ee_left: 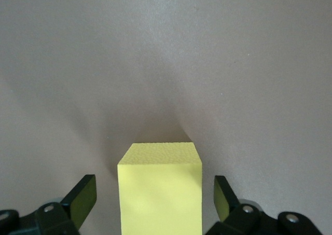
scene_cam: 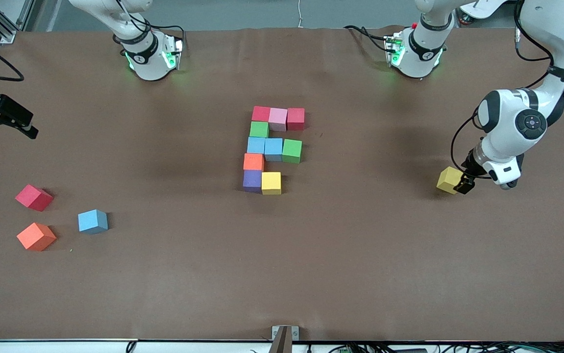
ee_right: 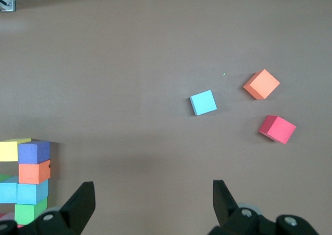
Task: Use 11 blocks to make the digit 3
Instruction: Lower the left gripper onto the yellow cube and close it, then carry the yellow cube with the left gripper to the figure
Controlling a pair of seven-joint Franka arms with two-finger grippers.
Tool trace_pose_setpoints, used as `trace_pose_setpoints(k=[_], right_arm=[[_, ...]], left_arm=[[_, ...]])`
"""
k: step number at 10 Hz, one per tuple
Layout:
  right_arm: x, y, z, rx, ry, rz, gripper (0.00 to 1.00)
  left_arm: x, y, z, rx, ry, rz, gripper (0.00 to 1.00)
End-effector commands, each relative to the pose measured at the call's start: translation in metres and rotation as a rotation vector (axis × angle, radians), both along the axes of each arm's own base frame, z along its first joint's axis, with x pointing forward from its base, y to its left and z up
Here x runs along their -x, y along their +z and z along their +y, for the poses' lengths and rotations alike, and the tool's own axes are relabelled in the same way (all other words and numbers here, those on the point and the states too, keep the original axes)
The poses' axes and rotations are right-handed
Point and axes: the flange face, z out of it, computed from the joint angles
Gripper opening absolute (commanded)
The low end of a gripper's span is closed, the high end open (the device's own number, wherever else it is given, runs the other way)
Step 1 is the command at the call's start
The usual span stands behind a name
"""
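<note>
Several blocks lie joined in a figure at the table's middle: red (scene_cam: 261,113), pink (scene_cam: 278,118), red (scene_cam: 295,118), green (scene_cam: 259,129), two light blue (scene_cam: 264,146), green (scene_cam: 292,150), orange (scene_cam: 253,162), purple (scene_cam: 252,180) and yellow (scene_cam: 271,183). My left gripper (scene_cam: 460,184) is open around a loose yellow block (scene_cam: 450,180) on the table at the left arm's end; in the left wrist view (ee_left: 154,188) a gap shows between each finger and the block (ee_left: 160,193). My right gripper (scene_cam: 17,125) is open and empty, up over the right arm's end (ee_right: 153,191).
Three loose blocks lie at the right arm's end: red (scene_cam: 34,197), orange (scene_cam: 36,236) and light blue (scene_cam: 92,221). They also show in the right wrist view: red (ee_right: 277,129), orange (ee_right: 261,84), light blue (ee_right: 203,102). The brown table (scene_cam: 360,255) stretches toward the front camera.
</note>
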Motion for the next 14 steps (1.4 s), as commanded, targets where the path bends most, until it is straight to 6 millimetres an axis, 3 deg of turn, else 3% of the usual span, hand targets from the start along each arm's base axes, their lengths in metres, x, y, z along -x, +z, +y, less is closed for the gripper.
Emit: trace_pose_setpoints(k=[1, 2, 3, 4, 6, 8, 10, 12, 13, 14], right_arm=[[0.006, 0.003, -0.001, 0.009, 0.013, 0.001, 1.0], [0.006, 0.003, -0.001, 0.009, 0.013, 0.001, 1.0], [0.006, 0.002, -0.001, 0.009, 0.013, 0.003, 1.0], [0.005, 0.002, 0.0, 0.009, 0.015, 0.004, 1.0], [0.005, 0.002, 0.0, 0.009, 0.015, 0.004, 1.0], [0.005, 0.001, 0.0, 0.009, 0.015, 0.006, 1.0], [0.005, 0.001, 0.001, 0.009, 0.017, 0.006, 1.0], [0.005, 0.002, 0.0, 0.009, 0.015, 0.004, 1.0], [0.005, 0.002, 0.0, 0.009, 0.015, 0.004, 1.0], [0.005, 0.002, 0.0, 0.009, 0.015, 0.004, 1.0]], left_arm=[[0.002, -0.017, -0.009, 0.026, 0.033, -0.031, 1.0], [0.007, -0.024, -0.009, 0.031, 0.046, -0.036, 1.0], [0.007, -0.025, -0.008, 0.033, 0.055, -0.039, 0.87], [0.007, -0.025, -0.003, 0.029, 0.065, -0.04, 0.58], [-0.001, -0.014, 0.001, 0.025, 0.074, -0.064, 0.27], [-0.039, 0.022, -0.004, 0.018, 0.155, -0.075, 0.22], [-0.083, 0.067, -0.052, 0.051, 0.234, -0.094, 0.21], [-0.098, 0.093, -0.112, 0.084, 0.266, -0.09, 0.21], [-0.102, 0.105, -0.149, 0.102, 0.28, -0.099, 0.21], [-0.104, 0.111, -0.198, 0.119, 0.282, -0.093, 0.21]])
